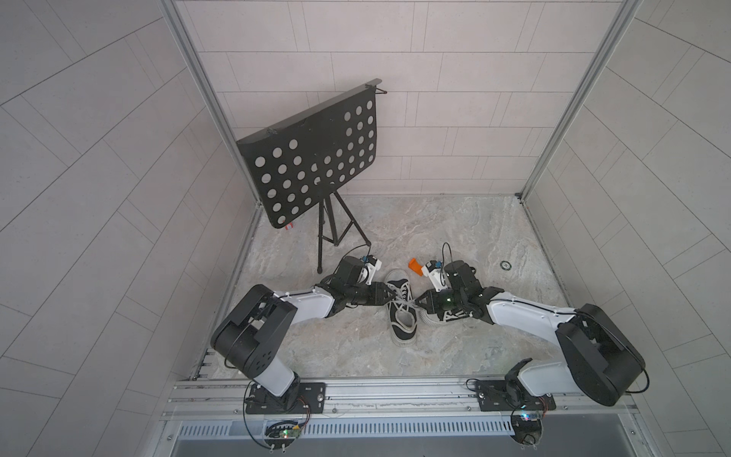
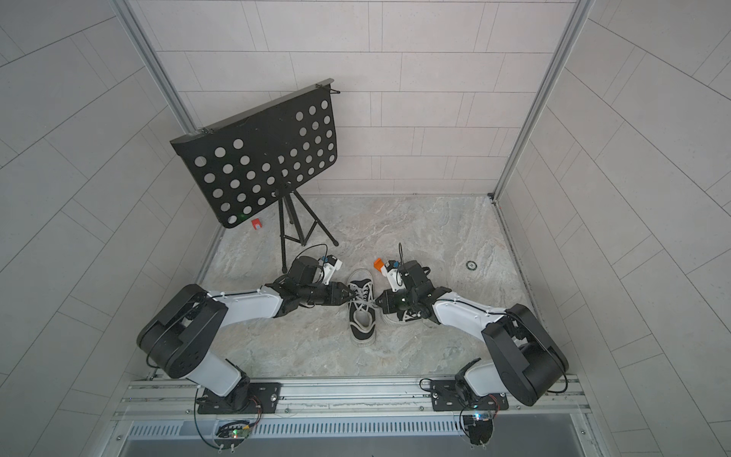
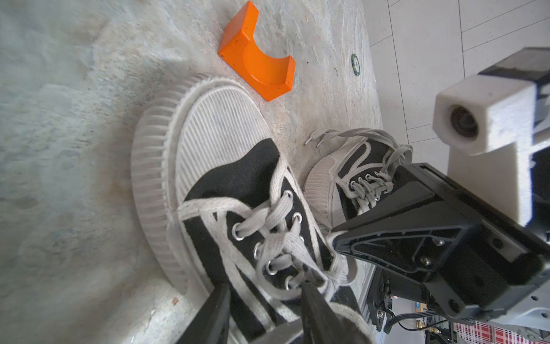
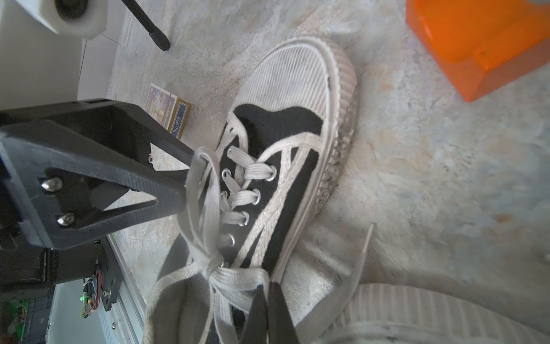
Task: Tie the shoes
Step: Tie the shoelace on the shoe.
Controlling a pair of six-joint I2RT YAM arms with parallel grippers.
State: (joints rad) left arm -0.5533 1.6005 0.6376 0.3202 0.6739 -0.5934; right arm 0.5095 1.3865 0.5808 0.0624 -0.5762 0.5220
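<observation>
My right gripper (image 4: pixel 266 288) is pinched tight on the lace (image 4: pixel 238 275) just beside the crossing above the top eyelets; my left gripper (image 3: pixel 265 286) has its jaws apart, a loop of that lace at their tips. The shoe (image 1: pixel 401 312) sits lower centre in both top views, toe up-frame, the other shoe (image 1: pixel 429 316) just beside it on the right. Soft, flat and limp, the lace likely slips, so I'd pinch each loop close to the crossing, not its tail
</observation>
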